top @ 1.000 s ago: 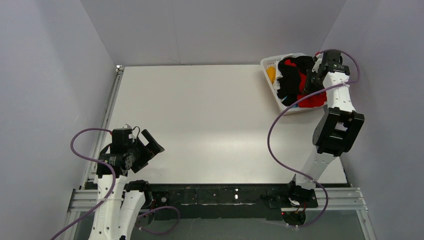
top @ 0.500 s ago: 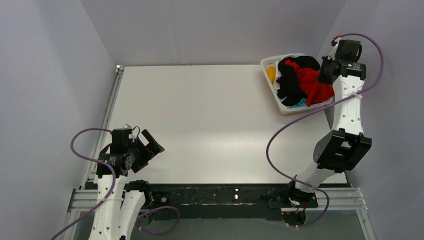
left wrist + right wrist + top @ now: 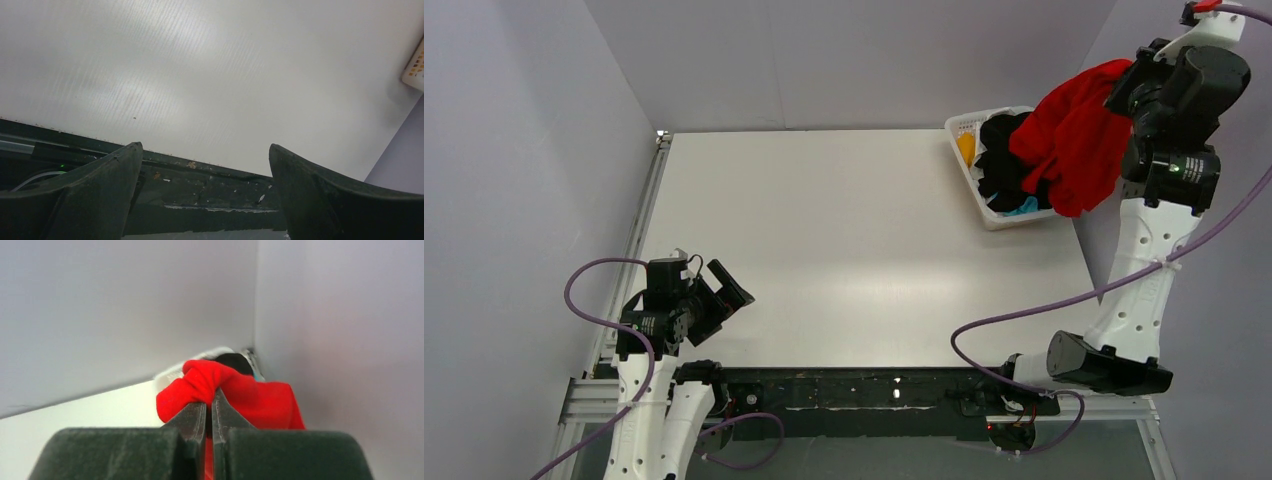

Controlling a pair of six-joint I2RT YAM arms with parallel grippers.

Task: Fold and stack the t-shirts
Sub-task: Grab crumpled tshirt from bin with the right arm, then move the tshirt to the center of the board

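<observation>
My right gripper point(image 3: 1136, 88) is shut on the bright red t-shirt point(image 3: 1074, 140) and holds it high above the white basket point(image 3: 964, 128); the cloth hangs down over the basket's right side. In the right wrist view the red t-shirt point(image 3: 260, 402) bunches around my closed right gripper point(image 3: 210, 399). A black t-shirt point(image 3: 1002, 160), a bit of orange-yellow cloth point(image 3: 966, 148) and a bit of teal cloth point(image 3: 1022, 207) lie in the basket. My left gripper point(image 3: 729, 287) is open and empty low at the near left; it also shows in the left wrist view point(image 3: 206, 150).
The white table point(image 3: 844, 250) spreads between the arms. Grey walls close in the left, back and right sides. The basket's corner point(image 3: 415, 67) shows at the far right in the left wrist view. A dark rail point(image 3: 874, 385) runs along the near edge.
My right arm has risen high out of the basket, lifting the red t-shirt up with it. The left arm has not moved.
</observation>
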